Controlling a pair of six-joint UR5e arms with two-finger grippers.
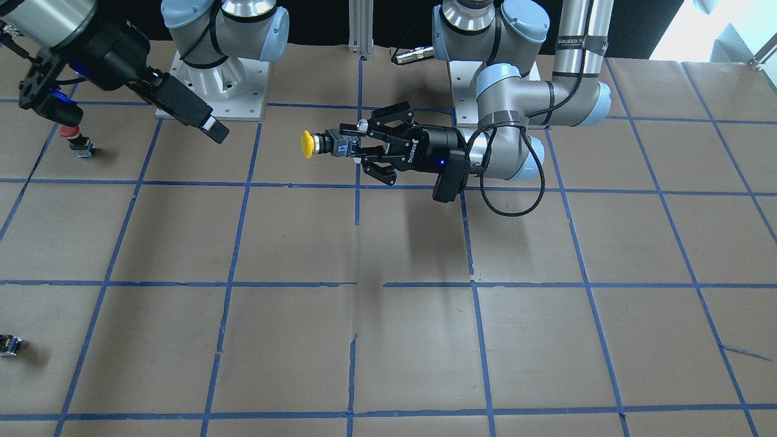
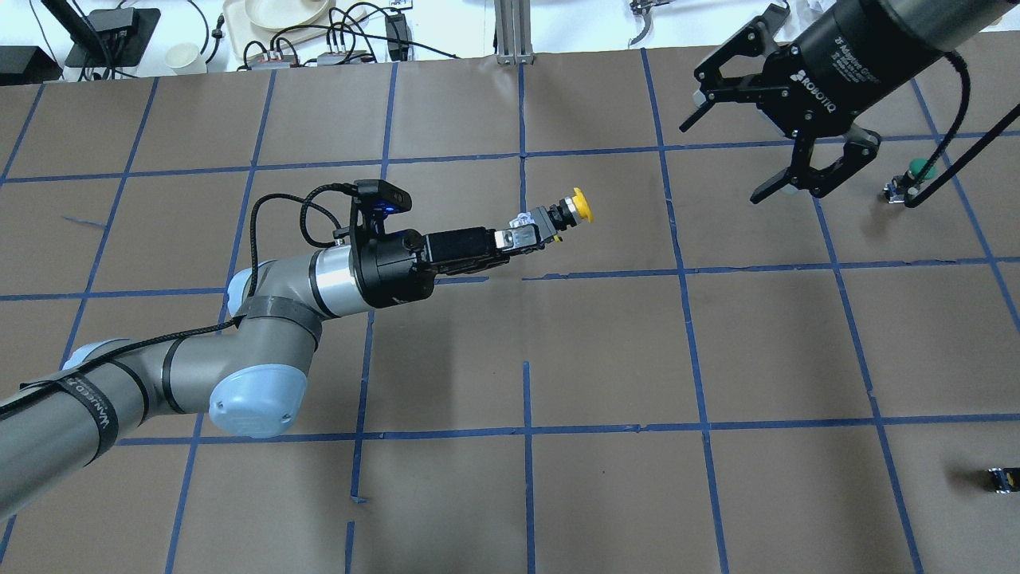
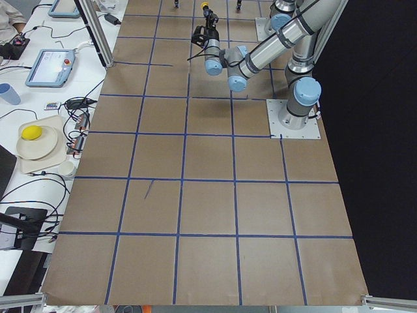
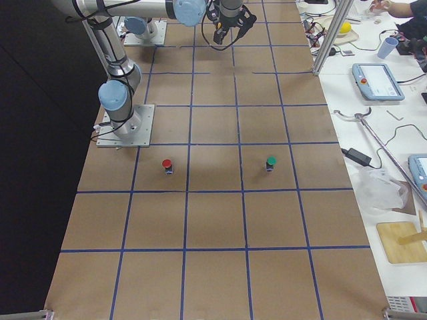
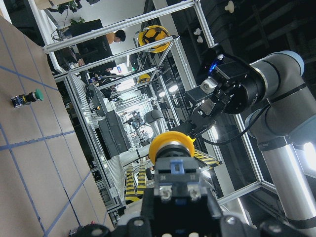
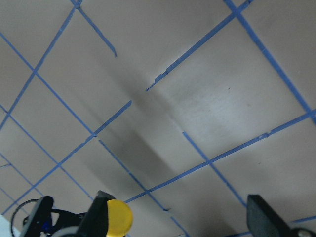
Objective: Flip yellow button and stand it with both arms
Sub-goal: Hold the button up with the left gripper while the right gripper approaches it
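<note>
The yellow button (image 2: 580, 204) is held level in the air by its black-grey body, cap pointing away from my left arm. My left gripper (image 2: 527, 234) is shut on that body; it also shows in the front view (image 1: 351, 147), with the yellow cap (image 1: 308, 144) sticking out. In the left wrist view the button (image 5: 170, 146) sits between the fingers. My right gripper (image 2: 722, 159) is open and empty, high at the far right, apart from the button. In the right wrist view the yellow cap (image 6: 118, 217) shows beside one fingertip (image 6: 98, 213).
A red-capped button (image 1: 76, 141) stands on the table below the right arm. A green-capped button (image 2: 916, 171) stands at the far right. The red-capped button stands near the right edge. The brown table (image 2: 606, 359) has blue tape lines.
</note>
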